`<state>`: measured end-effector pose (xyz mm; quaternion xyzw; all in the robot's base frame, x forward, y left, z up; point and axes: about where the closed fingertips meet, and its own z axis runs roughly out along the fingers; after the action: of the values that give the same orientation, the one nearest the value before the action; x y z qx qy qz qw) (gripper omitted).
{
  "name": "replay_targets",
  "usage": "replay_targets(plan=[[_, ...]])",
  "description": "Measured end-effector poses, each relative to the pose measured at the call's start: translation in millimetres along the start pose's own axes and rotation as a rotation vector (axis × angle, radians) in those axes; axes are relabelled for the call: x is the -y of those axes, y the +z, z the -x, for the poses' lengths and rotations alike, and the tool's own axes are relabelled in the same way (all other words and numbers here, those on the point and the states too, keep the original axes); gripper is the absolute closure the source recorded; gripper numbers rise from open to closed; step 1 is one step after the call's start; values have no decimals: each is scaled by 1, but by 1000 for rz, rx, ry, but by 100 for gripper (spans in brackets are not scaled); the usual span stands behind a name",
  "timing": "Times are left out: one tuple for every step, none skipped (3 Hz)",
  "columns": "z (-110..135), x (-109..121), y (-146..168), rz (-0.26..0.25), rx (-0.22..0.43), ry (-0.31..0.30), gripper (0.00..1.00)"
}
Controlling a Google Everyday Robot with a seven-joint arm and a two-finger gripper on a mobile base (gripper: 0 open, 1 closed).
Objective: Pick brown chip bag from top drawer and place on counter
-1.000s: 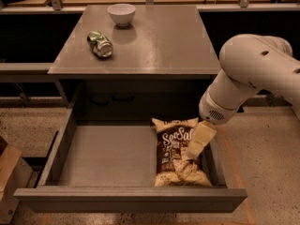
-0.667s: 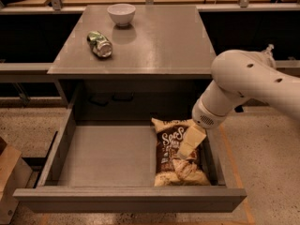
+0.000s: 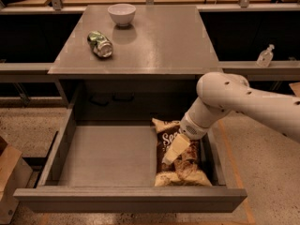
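The brown chip bag (image 3: 183,165) lies flat in the right half of the open top drawer (image 3: 108,156), its tan ends toward the front and back. My gripper (image 3: 171,154) reaches down from the white arm on the right and sits right over the middle of the bag, at its left side. The wrist and arm hide part of the bag's lettering. The grey-brown counter (image 3: 159,41) lies above and behind the drawer.
A crushed green can (image 3: 100,44) and a white bowl (image 3: 122,14) stand on the counter's left and back. A clear bottle (image 3: 265,56) stands on a ledge at the right. A cardboard box (image 3: 10,182) sits on the floor at the left. Light wooden surfaces run along the back.
My arm has swung left and lower, carrying the gripper from the bag's right edge to over its middle. The bag has not moved.
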<state>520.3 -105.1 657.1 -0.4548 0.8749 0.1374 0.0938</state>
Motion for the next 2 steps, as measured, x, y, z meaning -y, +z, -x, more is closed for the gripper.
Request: replay_targets(plan=[[-8,3,41,44,-38,47,0],[-10,4,47,51,-48,58,1]])
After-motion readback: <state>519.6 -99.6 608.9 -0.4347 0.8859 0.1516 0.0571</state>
